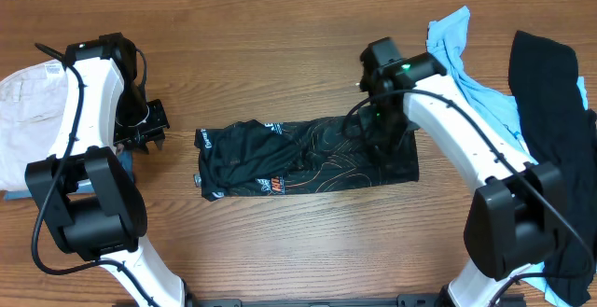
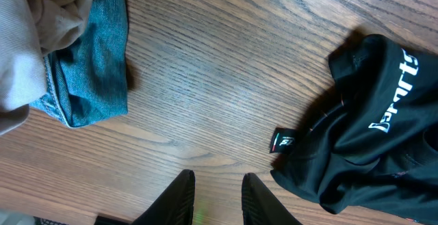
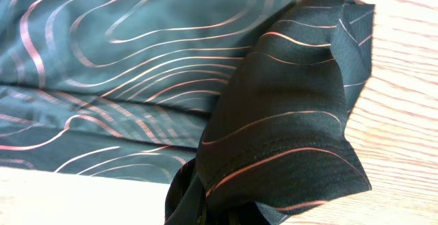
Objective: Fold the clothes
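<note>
The clothes, one black jersey (image 1: 308,162) with orange contour lines and white logos, lie folded into a long strip across the table's middle. The left end is bunched. My right gripper (image 1: 381,139) is closed on fabric, raised above the strip's right part. In the right wrist view a lifted flap of the jersey (image 3: 287,115) drapes over the jaws and hides the fingers, with fabric gathered where they meet. My left gripper (image 1: 154,130) hovers left of the jersey. Its fingers (image 2: 181,197) stand apart over bare wood with nothing between them. The jersey's bunched end (image 2: 369,136) and a small tag (image 2: 282,141) lie to their right.
A white cloth (image 1: 23,111) is heaped at the far left, over a blue denim piece (image 2: 96,68). A light blue shirt (image 1: 476,83) and a plain black garment (image 1: 550,92) lie at the right edge. Bare wood shows in front of and behind the strip.
</note>
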You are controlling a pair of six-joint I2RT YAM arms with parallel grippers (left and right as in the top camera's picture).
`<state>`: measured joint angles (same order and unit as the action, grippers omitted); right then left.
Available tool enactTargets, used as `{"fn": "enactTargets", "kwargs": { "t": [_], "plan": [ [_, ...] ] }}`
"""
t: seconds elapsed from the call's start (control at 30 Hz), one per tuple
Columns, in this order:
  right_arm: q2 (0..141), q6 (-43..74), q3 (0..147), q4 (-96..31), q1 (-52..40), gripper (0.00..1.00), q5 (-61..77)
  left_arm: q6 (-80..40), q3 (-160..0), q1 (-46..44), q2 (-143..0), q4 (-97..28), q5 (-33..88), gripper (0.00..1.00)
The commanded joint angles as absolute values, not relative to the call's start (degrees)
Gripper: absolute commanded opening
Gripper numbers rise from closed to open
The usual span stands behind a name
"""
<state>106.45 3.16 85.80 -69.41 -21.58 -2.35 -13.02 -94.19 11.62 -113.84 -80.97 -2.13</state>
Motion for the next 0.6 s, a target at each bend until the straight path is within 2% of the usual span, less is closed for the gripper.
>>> {"fn": "enactTargets", "kwargs": {
  "t": [0.0, 0.57],
  "plan": [
    [106.56, 2.94, 85.49, -69.04, -23.75, 0.04, -2.26, -12.64, -94.13, 11.22, -112.81, -80.97, -1.34, 0.26],
    [106.98, 1.02, 85.49, -68.05, -26.68, 0.08, -0.23, -12.64, -94.13, 11.22, -112.81, -80.99, -1.23, 0.26]
  ]
}}
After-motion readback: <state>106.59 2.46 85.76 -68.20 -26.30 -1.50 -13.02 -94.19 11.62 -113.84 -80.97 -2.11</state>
